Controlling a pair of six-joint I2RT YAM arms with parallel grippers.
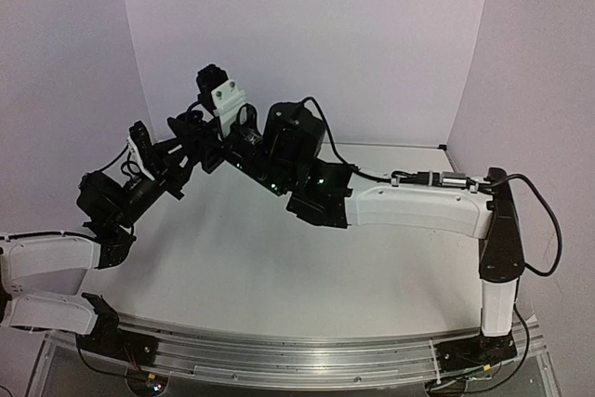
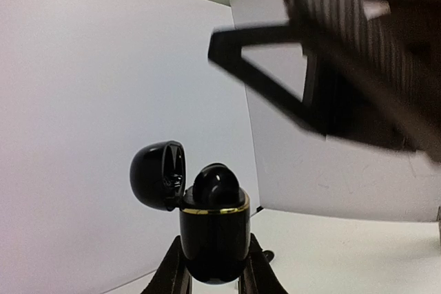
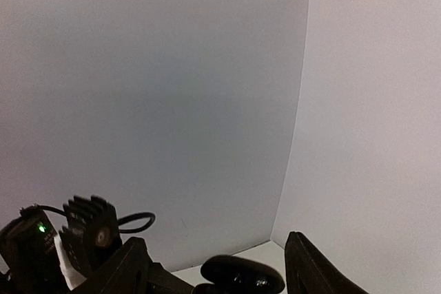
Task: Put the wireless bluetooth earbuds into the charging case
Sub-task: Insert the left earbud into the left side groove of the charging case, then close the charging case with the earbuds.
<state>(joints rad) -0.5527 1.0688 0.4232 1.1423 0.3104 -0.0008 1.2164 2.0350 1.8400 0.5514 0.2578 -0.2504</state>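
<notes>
While my left end effector (image 2: 214, 270) grips the charging case (image 2: 214, 239) with one earbud (image 2: 216, 187) seated, my right end effector (image 3: 215, 253), released, must fetch another.

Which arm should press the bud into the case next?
Probably the right: the right fingers are open near the case, and the left fingers are busy holding it.

Glossy case, matt everything else
The charging case (image 2: 213, 239) between the left gripper's (image 2: 213, 270) jaws looks like smooth glossy black plastic, with a thin gold band (image 2: 215, 208) round its rim that looks metallic; the earbud (image 2: 216, 185) sitting just above the jaws is the same shiny black. The fingers (image 2: 171, 273) are matt black plastic. Backdrop (image 2: 83, 101) behind the jaws is flat matt white, paper or board, can't tell which.
</notes>
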